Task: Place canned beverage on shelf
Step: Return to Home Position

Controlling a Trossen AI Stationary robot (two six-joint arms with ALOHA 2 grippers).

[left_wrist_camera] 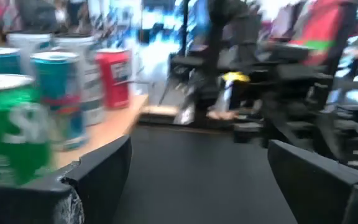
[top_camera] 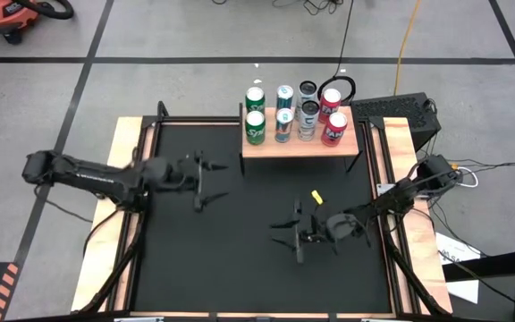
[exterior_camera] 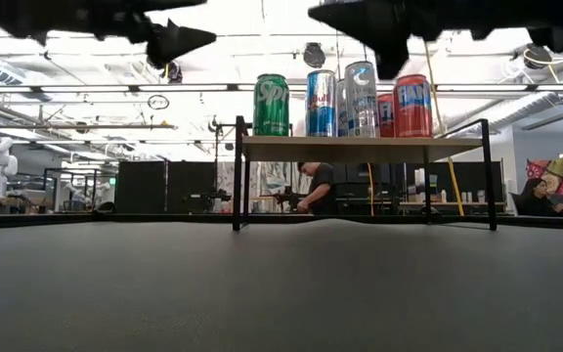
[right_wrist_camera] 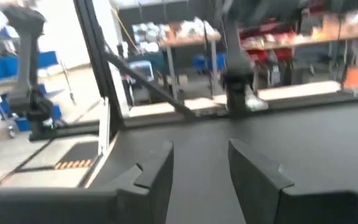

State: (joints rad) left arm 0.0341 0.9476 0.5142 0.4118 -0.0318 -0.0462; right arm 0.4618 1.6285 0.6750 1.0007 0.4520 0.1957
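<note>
The left gripper (top_camera: 206,183) hangs over the black table (top_camera: 240,268) with its fingers (left_wrist_camera: 101,174) spread wide and nothing between them. The right gripper (top_camera: 289,234) faces it from nearby, a little nearer the table's front edge, its fingers (right_wrist_camera: 157,171) also apart and empty. A small yellow scrap (top_camera: 316,197) is attached to the right arm, on the shelf side. The shelf (top_camera: 298,147) stands well apart from both grippers at the table's far edge, beyond the gap between them and closer to the right gripper's side. Eight cans stand upright on its wooden top in two rows of four. Going from the end nearest the left gripper, there are two green cans (top_camera: 255,126), then two white-blue cans (top_camera: 283,125), two silver cans (top_camera: 308,119) and two red cans (top_camera: 334,129), each pair lined up one behind the other. In the left wrist view the green can shows closest, beside that gripper's finger. Through the shelf's black legs (exterior_camera: 238,176) the low view shows a person (exterior_camera: 316,186) in the room behind.
</note>
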